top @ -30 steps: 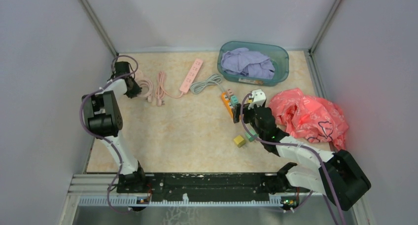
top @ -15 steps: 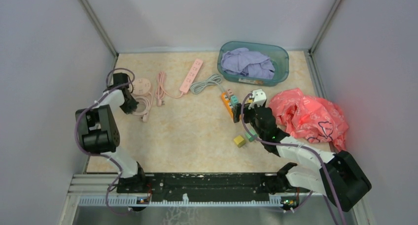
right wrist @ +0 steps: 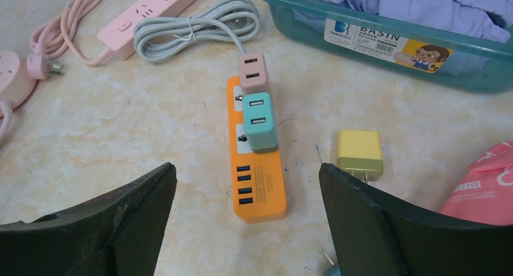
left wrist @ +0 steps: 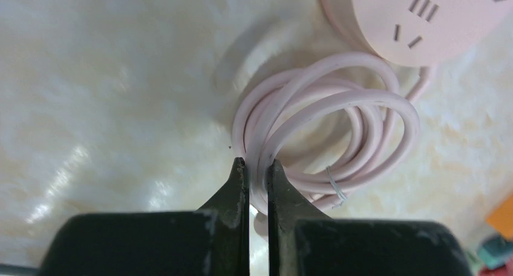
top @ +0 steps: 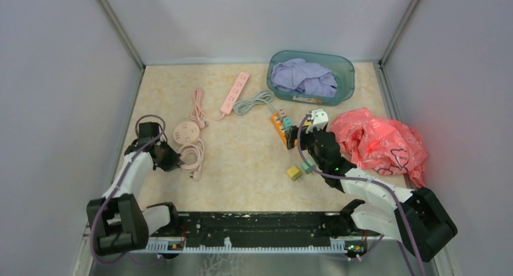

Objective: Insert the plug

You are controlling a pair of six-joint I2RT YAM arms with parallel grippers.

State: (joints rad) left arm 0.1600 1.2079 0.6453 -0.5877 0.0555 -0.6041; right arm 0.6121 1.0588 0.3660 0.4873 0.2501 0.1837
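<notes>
Marble-look table (top: pixel 242 161), walled cell: L gripper (left wrist: pixel 258 178) clamps pink cord (left wrist: pixel 259 141).
R gripper (right wrist: pixel 245 173) spread wide over orange strip (right wrist: pixel 266 197); yellow plug (right wrist: pixel 359 154) lies on table just beside strip, unheld.

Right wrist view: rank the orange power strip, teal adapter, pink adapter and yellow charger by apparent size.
1. orange power strip
2. teal adapter and yellow charger: about alike, so not ranked apart
3. pink adapter, though it sits farther from the camera
</notes>
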